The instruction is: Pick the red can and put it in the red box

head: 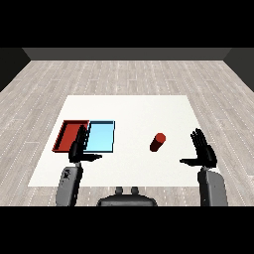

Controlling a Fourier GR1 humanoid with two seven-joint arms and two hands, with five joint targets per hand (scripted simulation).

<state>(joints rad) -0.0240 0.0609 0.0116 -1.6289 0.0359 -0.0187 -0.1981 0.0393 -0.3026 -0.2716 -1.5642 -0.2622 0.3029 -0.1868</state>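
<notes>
Lying apart from both spread-fingered hands, red can (158, 142) has bare table (139, 109) around.

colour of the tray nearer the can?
Light blue tray, lying between the red tray and the red can. Shows best in the head view.

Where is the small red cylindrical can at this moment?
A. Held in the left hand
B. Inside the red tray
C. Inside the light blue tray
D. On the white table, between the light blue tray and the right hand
D: the small red cylindrical can lies on the white table, right of the light blue tray and left of the open right hand, touching neither.
</notes>
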